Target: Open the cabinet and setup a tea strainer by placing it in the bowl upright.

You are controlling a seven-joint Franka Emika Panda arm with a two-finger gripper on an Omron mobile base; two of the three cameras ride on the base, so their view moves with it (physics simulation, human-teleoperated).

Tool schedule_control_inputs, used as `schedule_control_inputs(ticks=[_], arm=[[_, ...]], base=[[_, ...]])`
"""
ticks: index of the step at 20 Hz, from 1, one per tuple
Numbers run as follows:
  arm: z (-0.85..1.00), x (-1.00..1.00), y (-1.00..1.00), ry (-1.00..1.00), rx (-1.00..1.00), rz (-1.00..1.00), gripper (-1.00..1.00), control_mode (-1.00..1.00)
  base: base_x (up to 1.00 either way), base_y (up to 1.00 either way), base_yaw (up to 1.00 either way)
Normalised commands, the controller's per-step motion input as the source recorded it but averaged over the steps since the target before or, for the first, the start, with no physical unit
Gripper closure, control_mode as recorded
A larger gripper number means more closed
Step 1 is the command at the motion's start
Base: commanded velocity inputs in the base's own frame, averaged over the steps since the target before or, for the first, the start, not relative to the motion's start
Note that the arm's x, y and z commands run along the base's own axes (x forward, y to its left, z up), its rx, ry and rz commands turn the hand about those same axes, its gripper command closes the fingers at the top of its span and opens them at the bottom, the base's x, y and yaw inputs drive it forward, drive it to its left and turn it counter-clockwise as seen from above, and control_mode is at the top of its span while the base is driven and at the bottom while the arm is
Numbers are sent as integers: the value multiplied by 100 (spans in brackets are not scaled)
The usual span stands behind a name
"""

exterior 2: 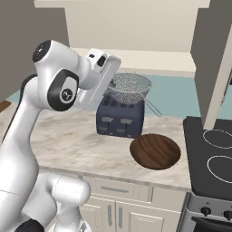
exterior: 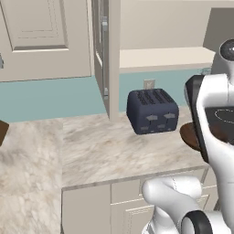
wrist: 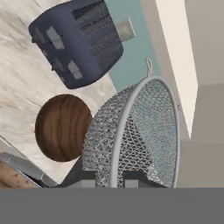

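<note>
The fingers (wrist: 110, 178) are clamped on the rim of the tea strainer (exterior 2: 130, 88), held in the air in front of the toaster (exterior 2: 120, 118), with the bowl (exterior 2: 155, 151) lying below and beside them on the counter (exterior 2: 72, 138).

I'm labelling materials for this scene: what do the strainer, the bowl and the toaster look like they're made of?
Tea strainer: silver-grey wire mesh with a thin metal rim.
Bowl: dark brown wood, with visible grain streaks.
Toaster: dark navy matte casing, plastic or painted metal; unclear which.
</note>
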Motion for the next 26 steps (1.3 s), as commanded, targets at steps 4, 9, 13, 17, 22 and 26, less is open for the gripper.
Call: schedule_control_inputs(ticks=[4, 9, 13, 17, 22, 26], arm=[[-53, -89, -33, 4, 19, -29, 100, -100], [-86, -39, -32, 0, 10, -17, 100, -100], [-88, 0, -2, -1, 0, -2, 100, -100], [-76, 3, -6, -2, 0, 0, 100, -100], [-53, 35, -21, 0, 0, 0, 100, -100], [-38, 57, -29, 0, 0, 0, 100, -100]], base=[[0, 0, 0], [0, 0, 0], [0, 0, 0], [0, 0, 0], [0, 0, 0], [0, 0, 0]])
